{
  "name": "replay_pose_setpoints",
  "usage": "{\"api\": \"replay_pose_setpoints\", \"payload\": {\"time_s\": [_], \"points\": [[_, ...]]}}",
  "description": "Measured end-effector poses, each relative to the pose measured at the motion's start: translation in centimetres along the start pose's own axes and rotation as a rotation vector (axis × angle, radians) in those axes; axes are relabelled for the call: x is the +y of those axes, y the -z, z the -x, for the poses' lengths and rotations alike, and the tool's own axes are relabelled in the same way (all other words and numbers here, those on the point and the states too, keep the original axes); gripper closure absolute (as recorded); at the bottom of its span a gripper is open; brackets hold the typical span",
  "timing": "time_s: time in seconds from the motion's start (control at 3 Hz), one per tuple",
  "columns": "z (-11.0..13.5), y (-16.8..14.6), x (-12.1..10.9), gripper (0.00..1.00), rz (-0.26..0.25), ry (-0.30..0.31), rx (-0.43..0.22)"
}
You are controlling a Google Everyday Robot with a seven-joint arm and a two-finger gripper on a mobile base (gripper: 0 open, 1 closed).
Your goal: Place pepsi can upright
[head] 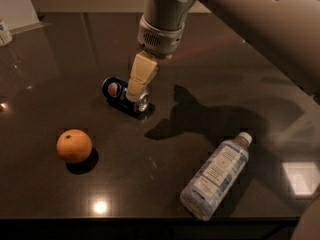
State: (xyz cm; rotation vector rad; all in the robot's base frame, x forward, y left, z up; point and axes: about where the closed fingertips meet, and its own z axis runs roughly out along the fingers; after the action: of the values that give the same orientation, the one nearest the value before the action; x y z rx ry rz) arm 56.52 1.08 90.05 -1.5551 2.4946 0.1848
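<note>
Camera view, pepsi can (pixel 116 90) sideways, logo visible, end effector (pixel 135 93) over it, fully open

Pale grey arm (pixel 250 14), vented wrist (pixel 159 36), cream tool (pixel 135 90) beneath

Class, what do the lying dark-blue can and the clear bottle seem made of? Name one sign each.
Dark-blue pepsi can: likely glossy painted metal; its silver end glints. Clear bottle: likely plastic; see-through, white cap. The gripper hangs over the can's end.
</note>
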Motion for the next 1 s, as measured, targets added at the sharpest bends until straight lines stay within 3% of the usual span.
{"api": "replay_pose_setpoints", "payload": {"time_s": [0.33, 1.0], "points": [[2.4, -1.3, 0.9, 0.0, 0.015, 0.003, 0.013], [5.5, -4.9, 1.4, 0.0, -0.002, 0.0, 0.088]]}}
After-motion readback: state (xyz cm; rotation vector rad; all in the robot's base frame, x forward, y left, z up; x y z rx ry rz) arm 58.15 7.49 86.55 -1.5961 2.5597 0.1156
